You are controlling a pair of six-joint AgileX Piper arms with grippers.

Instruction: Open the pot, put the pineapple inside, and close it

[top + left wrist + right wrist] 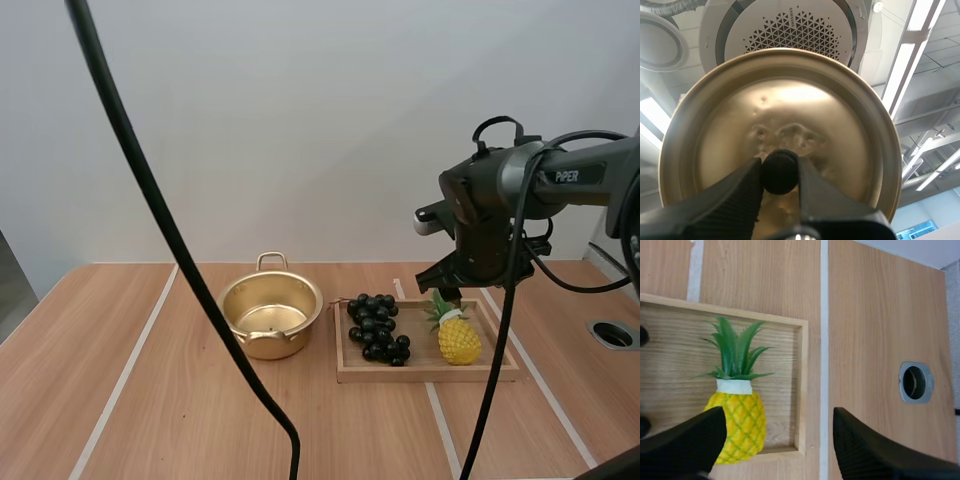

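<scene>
Hovering our spread right gripper (780, 440) over pineapple (737, 425).
Left gripper (780, 172) clamps lid (805, 100); descent may strike tray rim (801, 390), 3 o'clock.

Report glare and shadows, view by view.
High view: a bright reflection pools on the inner floor of the shiny golden metal pot; shadows on the wooden table are faint. Left wrist view: a soft sheen sits on the round golden metal lid above its black knob. Right wrist view: even light, no glare on the yellow plastic pineapple.

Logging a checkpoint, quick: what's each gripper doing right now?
Left gripper: shut on the lid.
Right gripper: open, over the pineapple.
</scene>
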